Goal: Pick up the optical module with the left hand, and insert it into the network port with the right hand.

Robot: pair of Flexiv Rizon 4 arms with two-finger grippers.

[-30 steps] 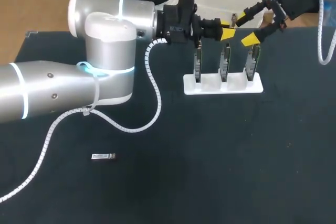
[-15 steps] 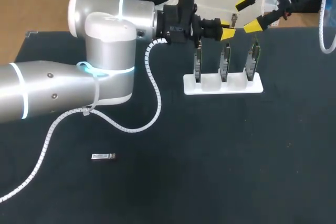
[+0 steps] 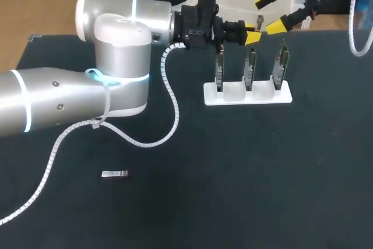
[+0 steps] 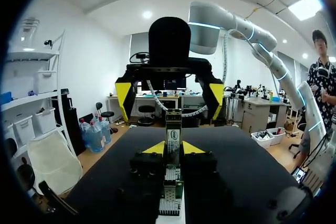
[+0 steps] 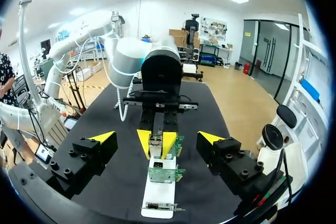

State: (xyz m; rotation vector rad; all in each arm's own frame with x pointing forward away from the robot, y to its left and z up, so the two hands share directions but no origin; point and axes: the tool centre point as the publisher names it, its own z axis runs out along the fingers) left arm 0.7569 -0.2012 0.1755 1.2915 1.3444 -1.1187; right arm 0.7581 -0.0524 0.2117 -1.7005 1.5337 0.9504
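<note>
While the left arm (image 3: 116, 51) has not budged over the last second, the right one has pulled off. Far left on the table (image 3: 233, 190), a second module (image 3: 115, 174) lies flat, well apart from everything, untouched. The left gripper (image 3: 252, 37) is parked above the middle of three upright cards (image 3: 249, 67) in the white stand (image 3: 247, 97). Its wrist view shows both yellow tips clamped on the optical module (image 4: 173, 134), which is held upright over the cards, so the task's thing is in the left claw, not in a port. The right gripper (image 3: 272, 11) hangs with its fingers wide apart and nothing between them. A second ago it sat low by the right-hand card; now it is higher and further back, near the table's far edge. Read: pick-up done, handover to the right gripper not done, insertion not started. The retreat looks like a re-approach or a reset, cannot say which. The right claw needs to come back in line with the module before it can take it.
</note>
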